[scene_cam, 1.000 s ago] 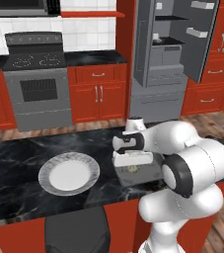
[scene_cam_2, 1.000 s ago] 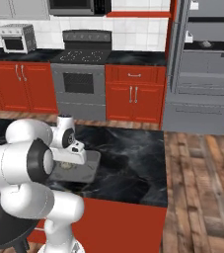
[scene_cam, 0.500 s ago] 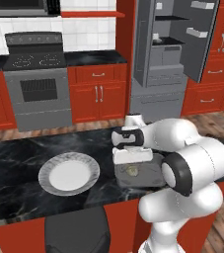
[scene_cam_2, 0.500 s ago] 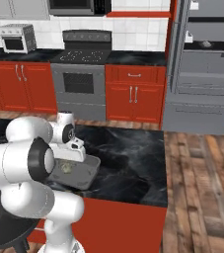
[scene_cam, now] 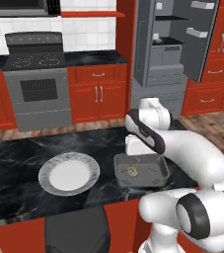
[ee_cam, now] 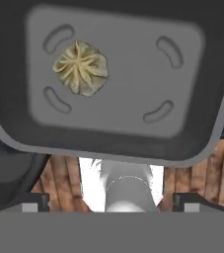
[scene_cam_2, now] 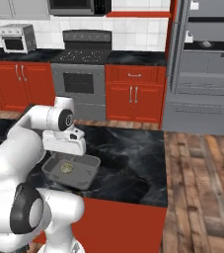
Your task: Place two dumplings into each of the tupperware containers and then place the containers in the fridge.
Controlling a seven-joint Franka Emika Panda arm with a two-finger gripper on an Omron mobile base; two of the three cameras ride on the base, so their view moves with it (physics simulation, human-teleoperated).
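Resting in a grey tray (ee_cam: 209, 74): one crimped dumpling (ee_cam: 80, 68).

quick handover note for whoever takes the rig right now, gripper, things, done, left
Gripper: above the tupperware container, tips apart, holding nothing.
Container: on the dark counter, one dumpling inside, off to one side.
Plate beside it is bare.
Fridge: door open, across the floor.
Done: one dumpling placed.
Left: a second dumpling here, fill the other container, both into the fridge.
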